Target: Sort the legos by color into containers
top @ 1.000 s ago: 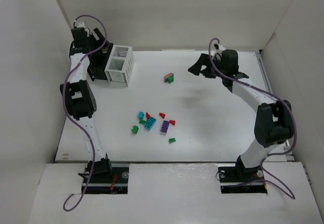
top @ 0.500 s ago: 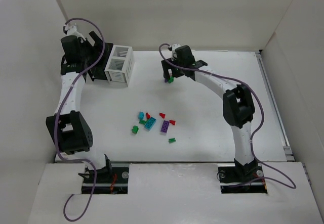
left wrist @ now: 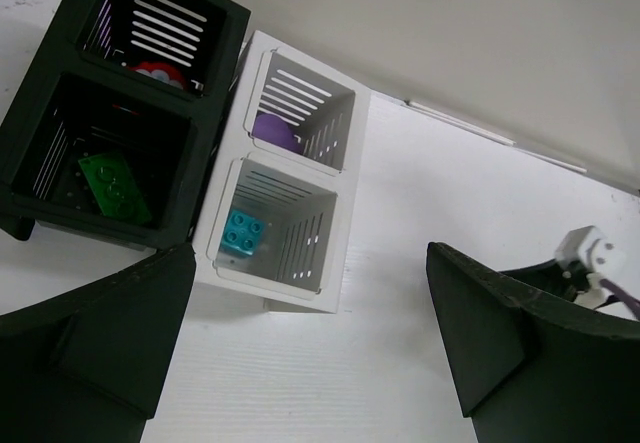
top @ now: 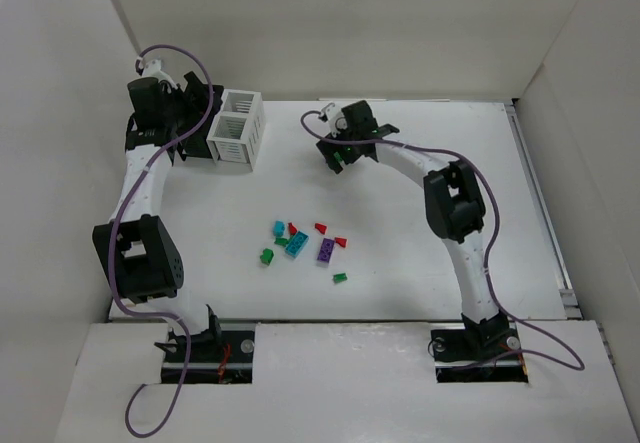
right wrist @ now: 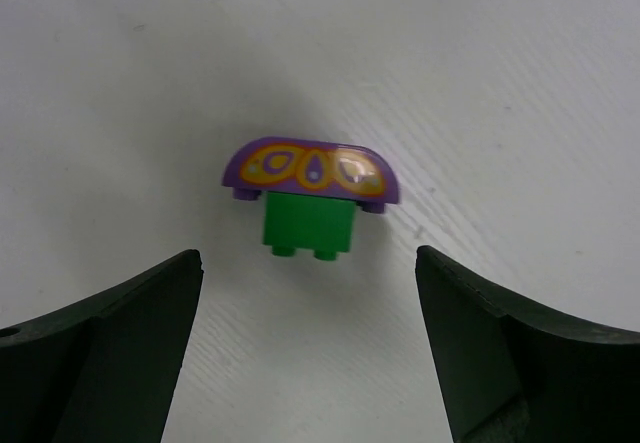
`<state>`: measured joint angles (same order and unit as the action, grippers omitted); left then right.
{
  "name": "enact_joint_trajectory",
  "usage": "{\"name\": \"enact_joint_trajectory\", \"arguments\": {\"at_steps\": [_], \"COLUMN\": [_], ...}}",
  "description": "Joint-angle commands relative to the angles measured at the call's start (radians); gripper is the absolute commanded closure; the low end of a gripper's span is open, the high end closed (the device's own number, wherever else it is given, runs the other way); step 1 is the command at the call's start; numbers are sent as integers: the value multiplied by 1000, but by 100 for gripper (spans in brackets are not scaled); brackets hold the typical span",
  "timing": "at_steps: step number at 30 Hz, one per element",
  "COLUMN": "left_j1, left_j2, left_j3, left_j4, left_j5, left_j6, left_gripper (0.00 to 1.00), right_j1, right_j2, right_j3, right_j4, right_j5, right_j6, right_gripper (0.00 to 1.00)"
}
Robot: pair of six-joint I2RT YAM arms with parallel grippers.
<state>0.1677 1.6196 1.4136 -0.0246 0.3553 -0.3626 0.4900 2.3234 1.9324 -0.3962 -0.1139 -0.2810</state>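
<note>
The left gripper (left wrist: 305,298) hangs above the two containers at the far left of the white table (top: 430,213). Its dark fingers (left wrist: 110,323) are spread wide with nothing between them. The left wrist view looks down at a slant into both bins, which stand side by side and touching.

The black slatted square container (left wrist: 205,163) has two compartments. The nearer one holds a flat green studded brick (left wrist: 115,188), and the farther one holds a red piece (left wrist: 160,71), only partly seen. The white slatted square container (left wrist: 345,203) is also split in two. A small teal studded brick (left wrist: 243,231) lies in the nearer compartment and a purple piece (left wrist: 272,128) in the farther one.

The right gripper (right wrist: 308,288) is reached out to the far middle of the table, down over a stray pair of legos. These are a purple curved piece with an orange printed pattern (right wrist: 310,171) and a small green block (right wrist: 308,223) that touches it on the side nearer the camera. The jaws stand apart, one on each side of the pair. White table shows between each finger (right wrist: 110,353) and the bricks, so nothing is grasped.

The other loose legos lie in a scatter near the middle of the table, well apart from both grippers:
- a teal brick (top: 296,245)
- a purple brick (top: 326,252)
- red wedges (top: 341,241)
- small green bits (top: 267,256), one of them (top: 340,277) a little nearer the arm bases
</note>
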Motion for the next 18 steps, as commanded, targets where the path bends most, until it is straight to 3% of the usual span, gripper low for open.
{"name": "enact_joint_trajectory", "arguments": {"at_steps": [1,10,14,15,18], "left_j1": [1,1,1,1,1], "left_j2": [-17,-35,-35,-35,-35], "left_j3": [10,1,1,1,1], "left_j4": [22,12,12,12,12], "left_j5": [-1,-30,-39,-39,-39], "left_j6": [19,30,30,39,39], "left_gripper": [0,0,0,0,0], "right_j1": [16,27,27,27,27], "right_j2": [17,96,105,105,105], "right_j3": [83,162,162,162,162], "right_j4": [-23,-27,-27,-27,-39], "right_j5": [8,34,45,45,23], "right_j6": [-23,46,57,57,57], "right_gripper": [8,17,26,33,36]}}
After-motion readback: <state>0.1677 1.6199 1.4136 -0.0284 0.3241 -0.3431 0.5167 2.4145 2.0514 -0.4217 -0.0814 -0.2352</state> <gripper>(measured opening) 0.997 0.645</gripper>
